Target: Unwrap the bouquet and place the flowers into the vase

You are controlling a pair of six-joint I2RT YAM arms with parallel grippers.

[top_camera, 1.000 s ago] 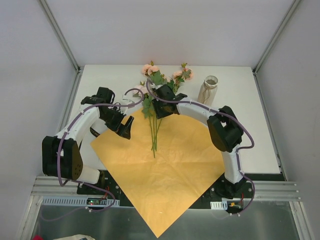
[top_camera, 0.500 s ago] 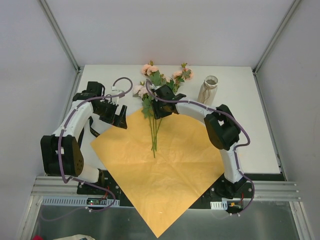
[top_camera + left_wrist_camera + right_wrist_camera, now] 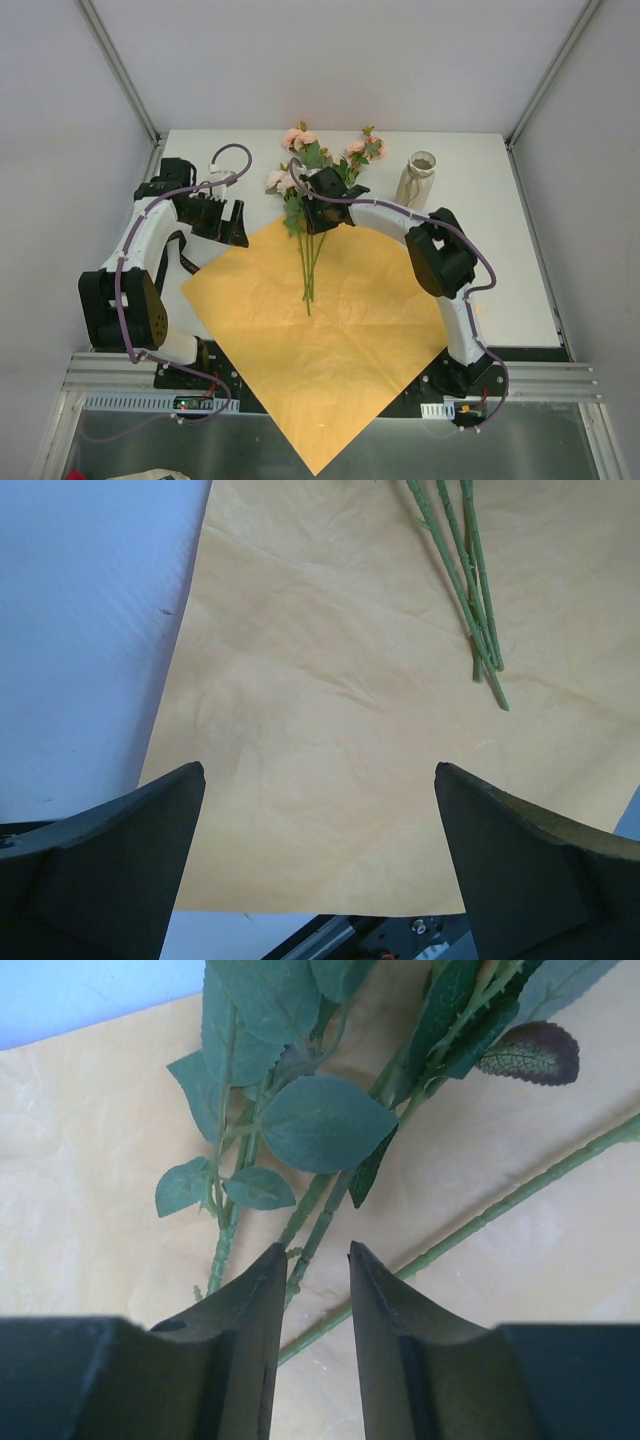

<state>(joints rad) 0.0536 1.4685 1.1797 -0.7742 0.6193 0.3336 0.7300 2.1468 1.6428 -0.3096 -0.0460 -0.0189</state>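
My left gripper [image 3: 320,770]: fingers wide apart, orange paper [image 3: 300,740] under them. My right gripper [image 3: 313,1252]: fingers nearly together, stem of flowers [image 3: 325,1125] between; squeezing it? Can't tell.

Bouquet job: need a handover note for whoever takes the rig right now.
Left gripper: open, empty, above the left part of the orange paper.
Right gripper: jaws narrowed, down at the stems just below the leaves; grip cannot be confirmed.
Flowers: loose, stems lying on the flat paper, blooms past its far corner.
Vase: standing to the right of the blooms, nothing in it.
Done: paper opened out. Left: lift the flowers and put the stems into the vase.
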